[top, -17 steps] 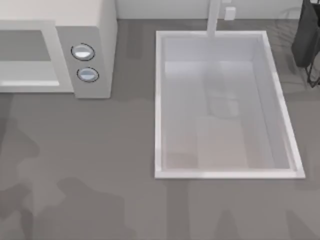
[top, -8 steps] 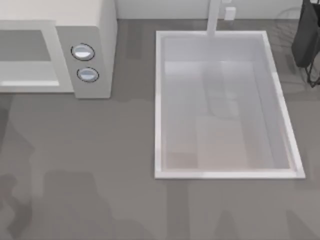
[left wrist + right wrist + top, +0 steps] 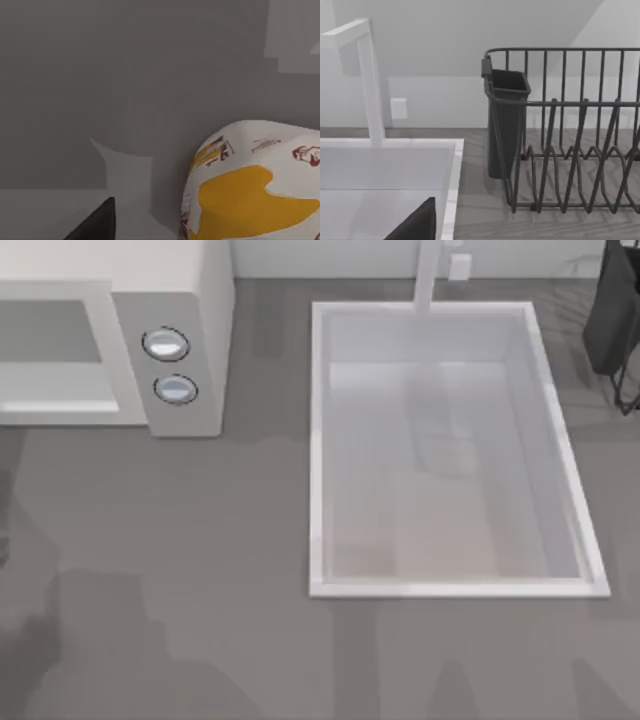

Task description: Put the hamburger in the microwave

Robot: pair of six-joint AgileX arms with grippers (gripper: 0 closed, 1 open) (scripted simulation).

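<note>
- The hamburger, a rounded white thing with yellow and red print in the left wrist view, lies on the grey bench.
- The microwave stands at the bench's far left, beside the sink.
- A dark pincer tip shows beside the burger; how far it gapes I cannot tell.
- It looks light and soft: probably best gripped gently across its sides.
- The right arm faces a dish rack.

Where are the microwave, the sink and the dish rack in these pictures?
microwave (image 3: 205, 335): top view, on its off-white side beside the two knobs.
sink (image 3: 316, 450): top view, on its white rim nearest the microwave.
dish rack (image 3: 580, 150): right wrist view, on a dark upright wire.
</note>
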